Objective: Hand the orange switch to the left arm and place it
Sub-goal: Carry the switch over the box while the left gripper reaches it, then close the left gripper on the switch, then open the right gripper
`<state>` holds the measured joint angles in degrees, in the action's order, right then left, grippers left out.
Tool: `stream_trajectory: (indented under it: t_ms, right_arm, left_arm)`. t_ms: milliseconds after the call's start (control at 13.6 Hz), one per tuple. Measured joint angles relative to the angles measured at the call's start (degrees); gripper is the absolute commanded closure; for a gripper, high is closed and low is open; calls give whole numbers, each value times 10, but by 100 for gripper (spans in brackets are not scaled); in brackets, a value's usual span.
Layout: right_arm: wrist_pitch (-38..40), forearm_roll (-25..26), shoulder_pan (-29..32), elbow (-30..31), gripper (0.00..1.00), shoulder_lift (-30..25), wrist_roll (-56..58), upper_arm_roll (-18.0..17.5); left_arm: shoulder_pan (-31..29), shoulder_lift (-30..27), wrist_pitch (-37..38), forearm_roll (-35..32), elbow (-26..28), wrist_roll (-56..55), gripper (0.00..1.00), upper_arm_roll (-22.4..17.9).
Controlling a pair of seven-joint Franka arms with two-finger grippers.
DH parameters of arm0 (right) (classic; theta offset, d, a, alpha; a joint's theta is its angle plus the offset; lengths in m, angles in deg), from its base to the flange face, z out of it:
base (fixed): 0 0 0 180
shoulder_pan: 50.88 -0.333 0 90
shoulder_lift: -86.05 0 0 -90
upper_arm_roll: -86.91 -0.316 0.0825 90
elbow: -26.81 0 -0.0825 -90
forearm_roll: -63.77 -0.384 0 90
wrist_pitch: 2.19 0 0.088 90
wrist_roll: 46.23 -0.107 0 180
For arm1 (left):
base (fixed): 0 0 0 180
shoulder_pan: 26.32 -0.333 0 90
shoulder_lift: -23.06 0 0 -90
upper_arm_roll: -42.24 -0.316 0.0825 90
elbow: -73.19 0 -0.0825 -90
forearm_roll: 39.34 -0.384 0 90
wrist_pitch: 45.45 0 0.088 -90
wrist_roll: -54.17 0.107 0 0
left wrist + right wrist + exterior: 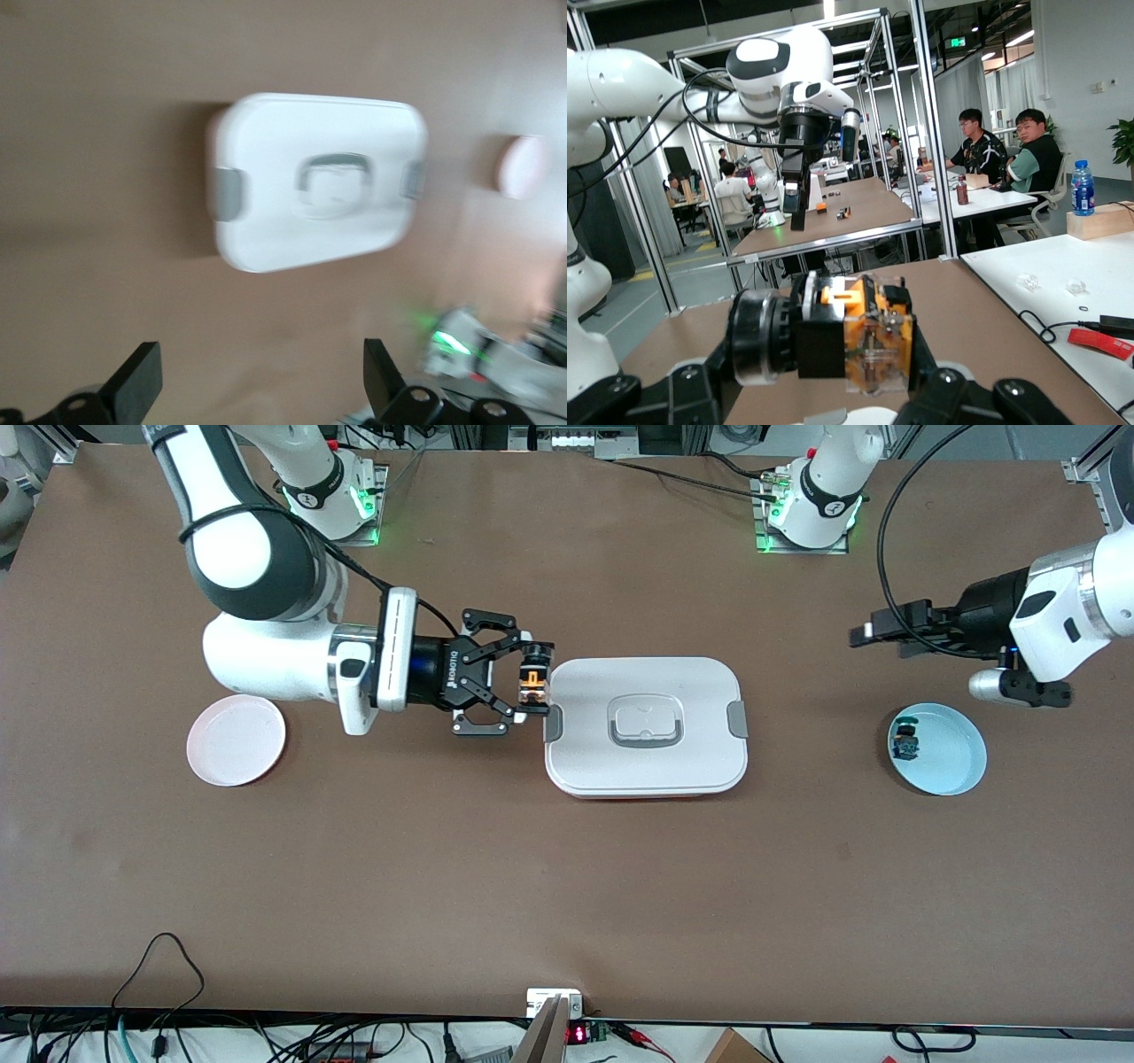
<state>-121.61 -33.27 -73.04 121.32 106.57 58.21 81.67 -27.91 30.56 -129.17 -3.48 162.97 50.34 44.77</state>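
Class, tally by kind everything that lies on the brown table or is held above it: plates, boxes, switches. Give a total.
Round plates: 2, pink plate, light blue plate
White lidded box: 1
Switches: 2, orange switch in right hand, small dark switch on blue plate
Total: 5

White jointed arms [266, 664], black bands, black pincers [523, 682]

Left wrist view: box [314, 181] motion-blurred; left gripper [257, 381] cut off at the frame edge. Right wrist view: right gripper [859, 390] cropped; orange switch [864, 341] hides the table.
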Motion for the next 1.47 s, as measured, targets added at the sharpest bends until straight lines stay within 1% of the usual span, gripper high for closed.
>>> stream_trajectory:
  t_ms: [147,295,368,442,589,736,1031,1178,1399,1473]
  right_arm:
    - [-3,-42,-18,0,86,7,0,0]
    - [-9,-67,-42,1,86,17,1,0]
    - [-17,-72,-53,1,86,22,1,0]
    - [-25,-74,-61,1,86,25,1,0]
    - [-35,-78,-69,0,86,27,1,0]
    - [-35,-95,-69,0,86,26,1,0]
    - [-35,-108,-71,-1,86,26,1,0]
    - [-35,-120,-72,-1,86,25,1,0]
    - [-35,-124,-74,-1,85,24,1,0]
    - [-35,-124,-75,-1,85,24,1,0]
  left_arm:
    - [2,30,2,135,0,-3,0,1]
    - [15,59,-3,259,1,-18,0,4]
    - [32,71,-24,306,0,-34,0,5]
    - [55,78,-59,335,0,-56,0,6]
    - [108,81,-136,365,0,-87,0,8]
    - [144,87,-180,379,1,-102,0,9]
    - [151,118,-184,403,1,-102,0,8]
    - [156,126,-184,421,1,-102,5,8]
    - [169,129,-193,433,0,-110,7,8]
    - [172,129,-195,433,0,-114,14,8]
